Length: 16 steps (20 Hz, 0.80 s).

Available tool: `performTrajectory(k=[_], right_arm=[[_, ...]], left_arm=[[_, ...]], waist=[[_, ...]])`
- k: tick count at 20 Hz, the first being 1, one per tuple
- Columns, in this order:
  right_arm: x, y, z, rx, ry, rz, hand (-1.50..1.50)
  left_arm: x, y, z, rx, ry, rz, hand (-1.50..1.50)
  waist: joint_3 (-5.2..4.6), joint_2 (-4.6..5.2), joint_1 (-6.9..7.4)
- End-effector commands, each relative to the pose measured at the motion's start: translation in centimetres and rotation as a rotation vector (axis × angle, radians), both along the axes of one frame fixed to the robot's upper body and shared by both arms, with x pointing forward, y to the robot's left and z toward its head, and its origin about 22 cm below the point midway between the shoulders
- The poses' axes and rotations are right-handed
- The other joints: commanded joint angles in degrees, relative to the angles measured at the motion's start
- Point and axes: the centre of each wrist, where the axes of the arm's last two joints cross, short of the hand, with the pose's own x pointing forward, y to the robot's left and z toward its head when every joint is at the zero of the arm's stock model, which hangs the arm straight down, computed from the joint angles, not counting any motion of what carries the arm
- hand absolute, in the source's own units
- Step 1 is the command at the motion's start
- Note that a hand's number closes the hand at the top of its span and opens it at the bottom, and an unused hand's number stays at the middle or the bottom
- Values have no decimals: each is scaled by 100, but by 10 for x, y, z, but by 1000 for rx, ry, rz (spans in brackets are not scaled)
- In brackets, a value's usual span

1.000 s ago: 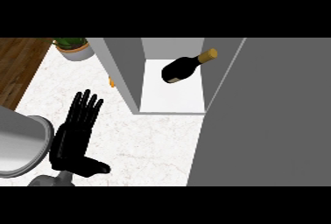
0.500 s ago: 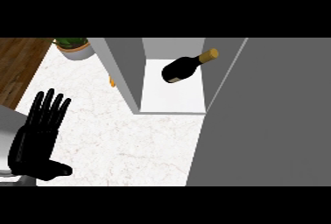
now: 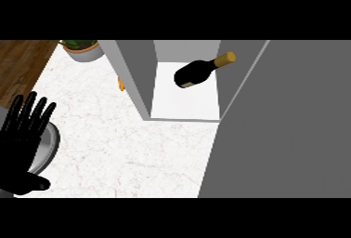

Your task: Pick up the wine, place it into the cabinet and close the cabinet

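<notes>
One hand shows, the left hand [image 3: 24,139], at the left edge of the head view, fingers straight and spread, holding nothing. Over the last second it has slid left and nearer, off the middle of the marble worktop [image 3: 130,144] to the edge, now partly over a grey rounded object [image 3: 47,146] there that I can't identify. Right hand is out of view.

Wine bottle [image 3: 197,72] hasn't moved across the three frames. It lies on the white floor of the cabinet [image 3: 185,104], between the grey left wall and the big grey door panel [image 3: 288,125] at right. So the placing looks done, and the hand pulling away fits a retreat after release, my read only.

Door panel looks unmoved too, and the cabinet opening remains exposed, so closing is judged to be what's left. Likely a job for the unseen right hand, since the door sits on the right.

Bottle is on its side: long axis diagonal, gold-capped neck pointing far-right, dark base toward near-left. Neck end is close to the door edge; can't tell if it touches.

Far left: potted plant [image 3: 83,49], small orange item [image 3: 120,84] just beside the cabinet wall.
</notes>
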Motion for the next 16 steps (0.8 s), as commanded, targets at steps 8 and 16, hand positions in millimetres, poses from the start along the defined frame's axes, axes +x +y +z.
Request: performTrajectory(k=[8, 16], right_arm=[[0, 25, 33, 249, 33, 117, 150], [47, 59, 33, 196, -1, 73, 150]], left_arm=[[10, 10, 9, 5, -8, -27, -150], [8, 23, 13, 18, -24, -34, -150]], waist=[[-22, 73, 204], [-24, 49, 358]])
